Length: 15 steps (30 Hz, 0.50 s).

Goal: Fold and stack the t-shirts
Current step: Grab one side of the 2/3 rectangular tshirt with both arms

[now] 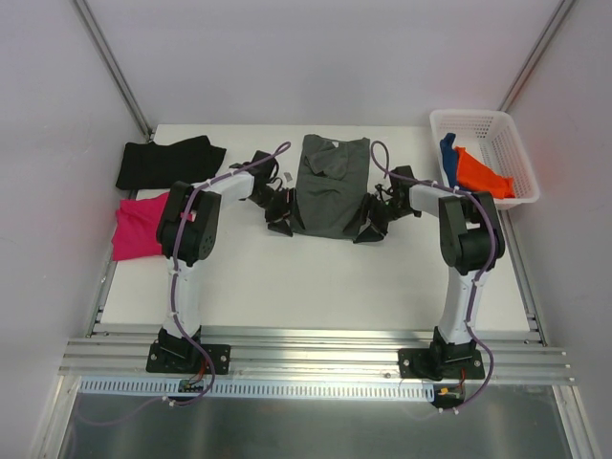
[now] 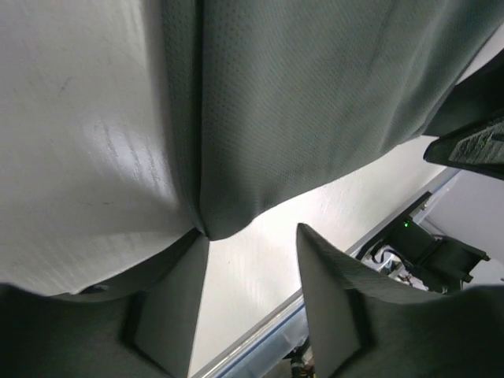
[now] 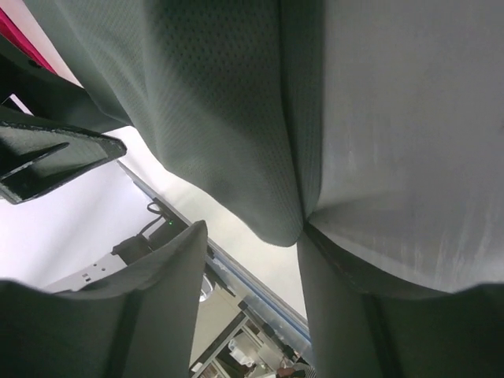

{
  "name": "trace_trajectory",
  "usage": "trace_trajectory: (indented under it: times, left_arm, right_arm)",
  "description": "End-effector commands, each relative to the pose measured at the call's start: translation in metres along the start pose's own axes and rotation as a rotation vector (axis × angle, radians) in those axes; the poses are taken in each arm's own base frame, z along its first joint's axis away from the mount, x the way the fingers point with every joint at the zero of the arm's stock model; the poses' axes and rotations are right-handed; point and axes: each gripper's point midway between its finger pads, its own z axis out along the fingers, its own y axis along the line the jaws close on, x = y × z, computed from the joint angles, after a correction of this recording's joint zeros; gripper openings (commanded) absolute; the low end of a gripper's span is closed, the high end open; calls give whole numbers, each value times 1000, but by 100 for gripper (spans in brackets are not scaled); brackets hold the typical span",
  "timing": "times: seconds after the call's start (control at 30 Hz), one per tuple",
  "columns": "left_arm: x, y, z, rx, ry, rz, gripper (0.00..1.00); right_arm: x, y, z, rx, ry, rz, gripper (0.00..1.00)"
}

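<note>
The dark grey t-shirt (image 1: 330, 186) lies partly folded at the back middle of the table. My left gripper (image 1: 280, 222) is at its near left corner and my right gripper (image 1: 369, 229) at its near right corner. In the left wrist view the left gripper (image 2: 253, 232) is open, and the shirt's corner (image 2: 224, 220) touches one fingertip. In the right wrist view the right gripper (image 3: 252, 228) is open, with the shirt's corner (image 3: 279, 224) against one fingertip. The black t-shirt (image 1: 167, 161) and the magenta t-shirt (image 1: 134, 228) lie at the left. The orange t-shirt (image 1: 480, 174) and the blue t-shirt (image 1: 448, 153) sit in the basket.
The white lattice basket (image 1: 497, 129) stands at the back right corner of the table (image 1: 316, 287). White walls enclose the back and sides. A metal rail (image 1: 316, 359) runs along the near edge by the arm bases.
</note>
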Motion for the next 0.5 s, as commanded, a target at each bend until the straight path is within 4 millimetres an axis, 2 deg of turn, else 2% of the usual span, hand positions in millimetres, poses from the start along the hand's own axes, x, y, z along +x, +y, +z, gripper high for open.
trace_trajectory:
  times: [0.0, 0.03, 0.13, 0.23, 0.27, 0.43, 0.47]
  left_arm:
    - [4, 19, 15, -66, 16, 15, 46]
    - [5, 19, 15, -65, 20, 14, 38]
    - [6, 20, 15, -66, 22, 12, 34]
    - [6, 17, 16, -57, 24, 21, 21]
    - [6, 18, 17, -61, 25, 20, 1]
    - [7, 17, 14, -62, 21, 27, 0]
    - [7, 15, 13, -59, 19, 34, 0]
  right_arm:
    - [-5, -7, 10, 33, -6, -4, 52]
    - [-6, -6, 10, 32, -8, -7, 51]
    - [-5, -7, 8, 34, -7, -10, 45]
    - [-3, -8, 6, 31, -5, -11, 39]
    - [-2, -9, 5, 29, -3, -10, 33]
    - [-6, -10, -7, 32, -21, -33, 17]
    - [-5, -12, -9, 41, -20, -32, 6]
